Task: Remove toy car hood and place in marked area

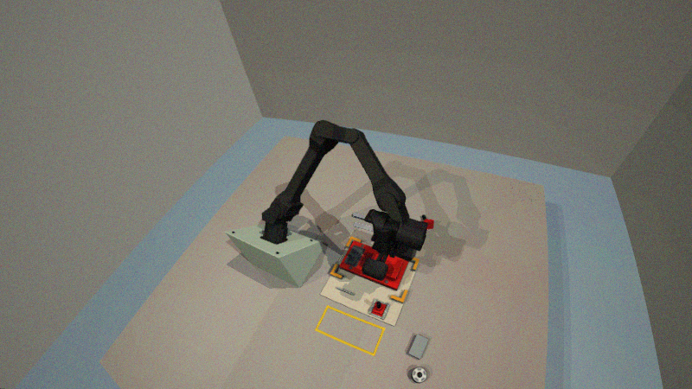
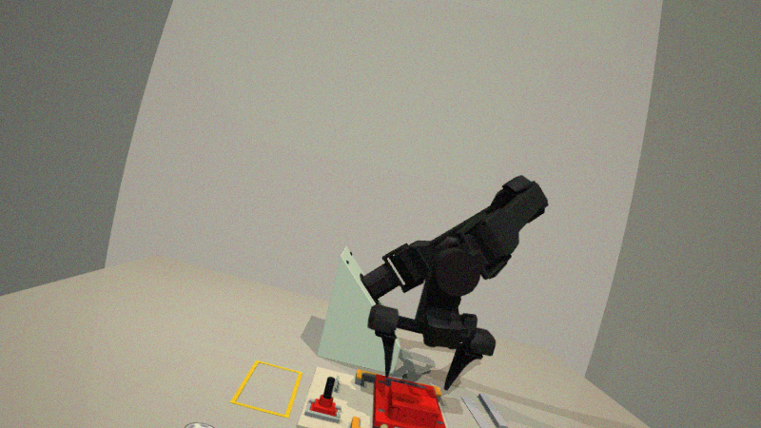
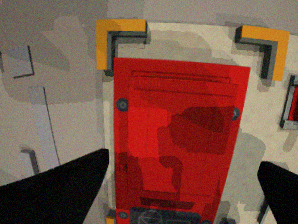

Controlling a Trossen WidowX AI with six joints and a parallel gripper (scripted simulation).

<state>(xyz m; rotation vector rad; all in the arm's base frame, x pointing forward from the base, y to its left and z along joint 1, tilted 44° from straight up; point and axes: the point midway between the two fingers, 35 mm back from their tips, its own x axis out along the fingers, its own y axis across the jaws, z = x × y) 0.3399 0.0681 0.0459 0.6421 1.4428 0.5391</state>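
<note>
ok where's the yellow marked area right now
In the top view, the yellow marked area lies on the table just in front of the cream board, left of the grey block.

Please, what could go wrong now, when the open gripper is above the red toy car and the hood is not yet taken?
1. The open gripper stands wide, so its fingers may straddle the whole red toy car and lift more than the hood.
2. The fingertips hang close to the orange corner brackets and might catch one while descending.
3. The carry to the yellow marked area passes near the small red part, which could be knocked.
</note>
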